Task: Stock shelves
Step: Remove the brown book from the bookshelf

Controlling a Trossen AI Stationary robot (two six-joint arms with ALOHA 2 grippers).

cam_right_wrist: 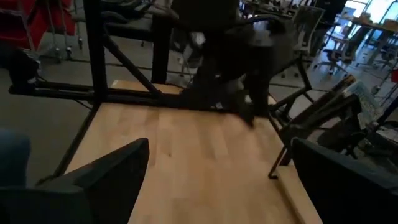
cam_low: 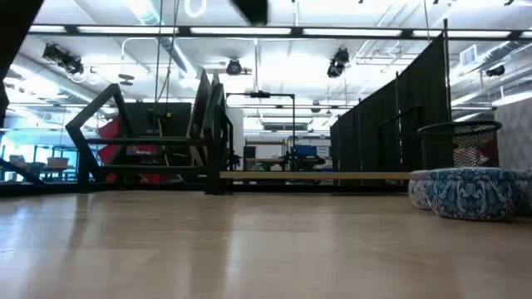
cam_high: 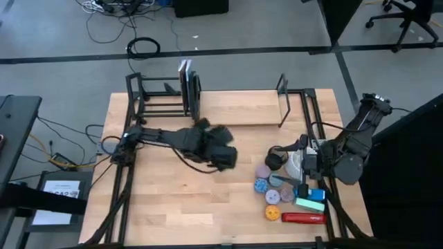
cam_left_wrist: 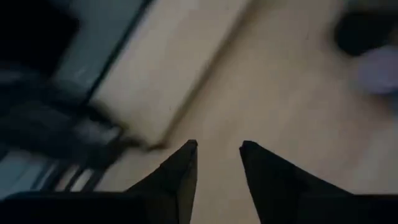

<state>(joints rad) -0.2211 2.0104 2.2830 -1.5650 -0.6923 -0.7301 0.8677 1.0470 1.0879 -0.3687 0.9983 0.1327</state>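
the low black metal-tube shelves with their pale wooden board run along the table's far edge; our left gripper, fingers parted and empty, hovers mid-table, nearer them than our right gripper, also spread empty by the goods.

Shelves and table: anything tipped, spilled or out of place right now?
Nothing stands out. The shelves sit square along the table's far edge, a book upright in the rack. The unstocked items cluster near the right gripper. The left gripper, jaws open and empty, hovers mid-table.
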